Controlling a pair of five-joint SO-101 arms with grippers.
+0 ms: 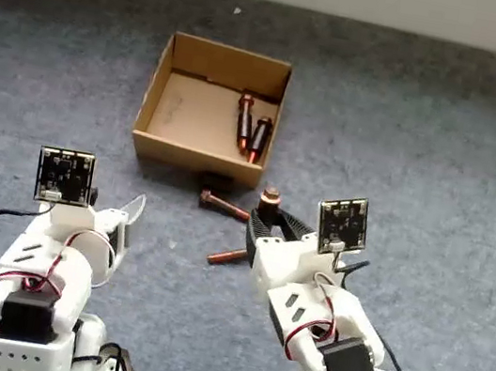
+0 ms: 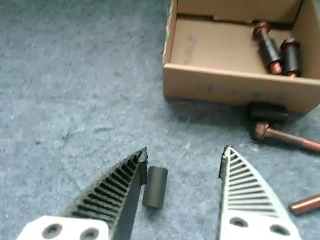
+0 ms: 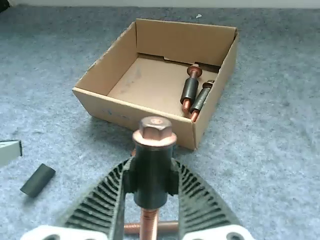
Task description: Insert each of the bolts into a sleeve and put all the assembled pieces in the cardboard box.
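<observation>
A copper bolt [image 3: 154, 134] with a hexagonal head stands upright through a black sleeve [image 3: 150, 185], its threaded end poking out underneath. The right claw [image 3: 151, 167] pinches that sleeve between ribbed black fingers [image 3: 102, 205], just in front of the box [image 3: 135, 112], near its front right corner.

The box is open-topped brown cardboard. Two finished pieces [image 1: 244, 120] [image 1: 260, 138] lie side by side on its floor against the right wall, with copper showing at both ends of their dark sleeves.

A second sleeve [image 2: 268, 111] lies against the foot of the box's front wall. A bare bolt [image 2: 285, 137] lies flat just in front of it. Another bare bolt [image 2: 305, 204] lies farther out from the box, beside the right claw.

The left claw [image 2: 185, 152] is spread wide, well out from the box's front left corner. It has one black ribbed finger [image 2: 112, 192] and one white finger [image 2: 245, 185]. A short loose sleeve [image 2: 155, 186] lies on the grey surface [image 1: 442, 161] below them.
</observation>
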